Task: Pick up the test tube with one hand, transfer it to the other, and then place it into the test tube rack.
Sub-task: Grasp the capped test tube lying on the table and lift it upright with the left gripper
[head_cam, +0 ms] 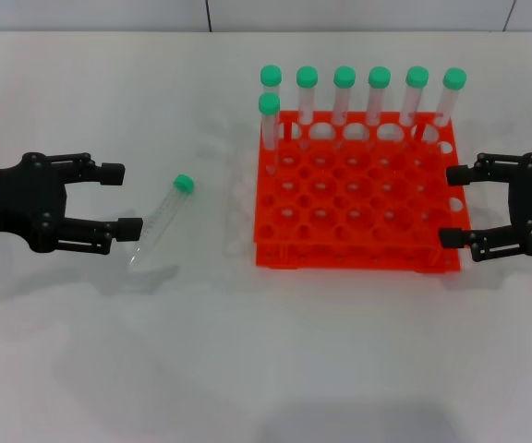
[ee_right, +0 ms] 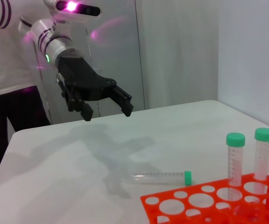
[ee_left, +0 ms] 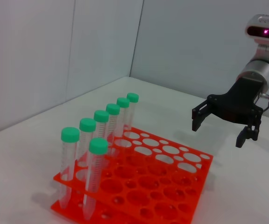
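1. A white table spans the scene, backed by pale grey walls.
2. The orange test tube rack stands right of centre, with seven green-capped tubes upright along its far side.
3. The left gripper hovers spread wide and empty near the test tube, which lies flat on the table.
4. The right gripper hangs beside the rack, jaws apart, holding nothing.
5. Only the right wrist view shows a person behind the table.

Green-capped clear test tube, bright orange test tube rack, black grippers.
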You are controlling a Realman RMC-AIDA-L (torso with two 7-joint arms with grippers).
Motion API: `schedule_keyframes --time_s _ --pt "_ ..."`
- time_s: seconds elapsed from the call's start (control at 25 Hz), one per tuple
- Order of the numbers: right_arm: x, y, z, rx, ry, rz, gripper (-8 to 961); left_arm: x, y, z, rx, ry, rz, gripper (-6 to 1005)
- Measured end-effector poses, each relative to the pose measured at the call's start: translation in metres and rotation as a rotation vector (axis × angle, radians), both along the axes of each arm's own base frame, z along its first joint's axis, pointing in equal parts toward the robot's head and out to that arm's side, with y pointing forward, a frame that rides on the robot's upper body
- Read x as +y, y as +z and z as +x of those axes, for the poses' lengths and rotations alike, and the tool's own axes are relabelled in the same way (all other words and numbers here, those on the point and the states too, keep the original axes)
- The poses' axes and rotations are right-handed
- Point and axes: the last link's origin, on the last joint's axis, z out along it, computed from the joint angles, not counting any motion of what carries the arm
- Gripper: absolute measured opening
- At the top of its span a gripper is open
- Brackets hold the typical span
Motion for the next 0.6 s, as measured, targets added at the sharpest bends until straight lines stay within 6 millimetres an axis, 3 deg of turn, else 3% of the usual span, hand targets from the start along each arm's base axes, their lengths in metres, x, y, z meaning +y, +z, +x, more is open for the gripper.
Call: schedule_keyframes --time_s 0.6 --pt "-0.0016 -0.0015 0.0010 0.006 0.008 0.014 869 0.0028 0.0030 0.0038 -0.001 0.057 -0.026 874"
